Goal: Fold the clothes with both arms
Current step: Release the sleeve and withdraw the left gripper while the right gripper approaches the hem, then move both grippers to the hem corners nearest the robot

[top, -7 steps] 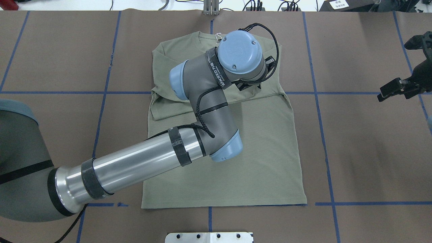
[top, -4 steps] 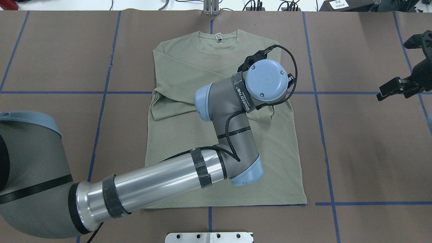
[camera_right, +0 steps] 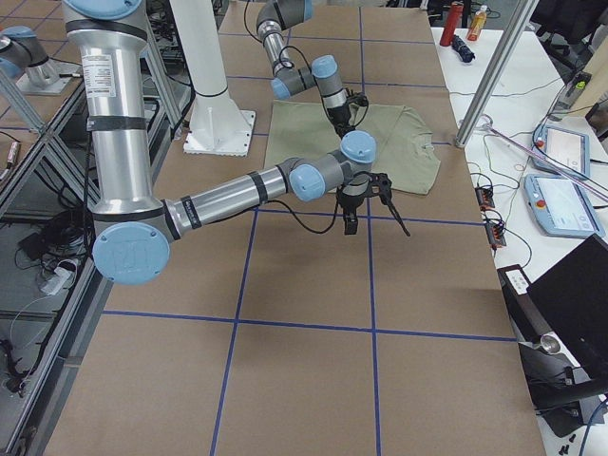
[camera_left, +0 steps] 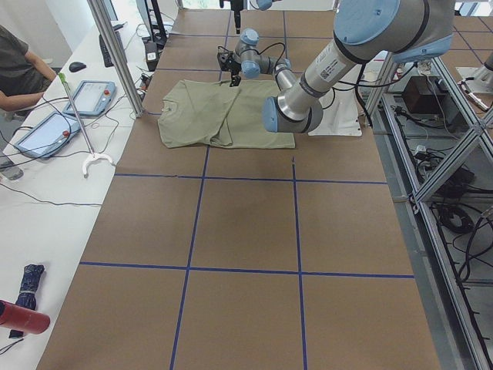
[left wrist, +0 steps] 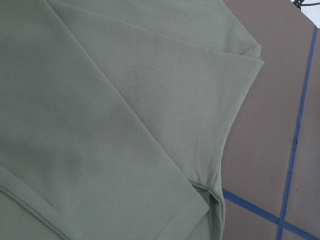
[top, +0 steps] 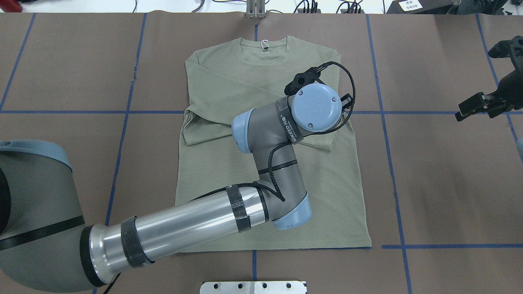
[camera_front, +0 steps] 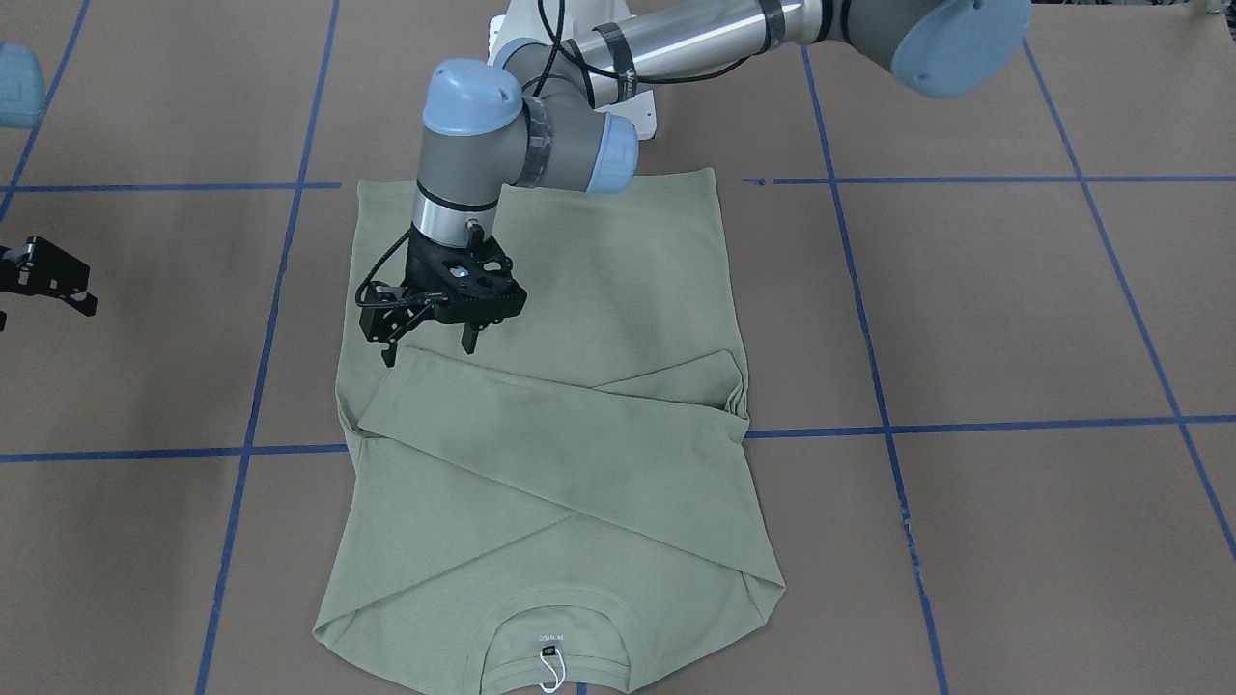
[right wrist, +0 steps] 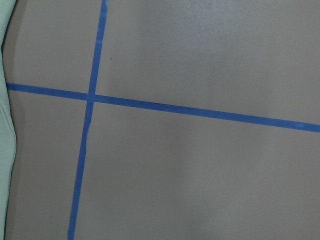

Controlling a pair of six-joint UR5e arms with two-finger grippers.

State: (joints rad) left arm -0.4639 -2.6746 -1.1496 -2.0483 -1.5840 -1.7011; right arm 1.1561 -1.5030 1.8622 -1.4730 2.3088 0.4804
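Note:
The sage-green shirt [top: 327, 196] lies flat on the table, collar [top: 263, 45] away from the robot, both sleeves folded crosswise over the chest. It also shows in the front view [camera_front: 599, 290], where the white neck tag [camera_front: 550, 666] lies at the collar. My left gripper [camera_front: 430, 349] hangs open and empty just above the edge of the upper folded sleeve [camera_front: 541, 405], near its cuff. In the overhead view it is hidden under its wrist [top: 314, 108]. The left wrist view shows shirt fabric [left wrist: 100, 100] and some of the taped table. My right gripper [camera_right: 376, 226] is open and empty above bare table, beyond the shirt's side.
Brown paper with blue tape lines [top: 384, 122] covers the table. The white base plate [top: 253, 287] sits at the near edge. A metal pole [camera_left: 115, 54] and tablets [camera_left: 54, 131] stand on the operators' side, where a person sits.
My left wrist has swung from over the collar to the right and back toward the robot, uncovering the collar and crossed sleeves. The right arm has barely moved.

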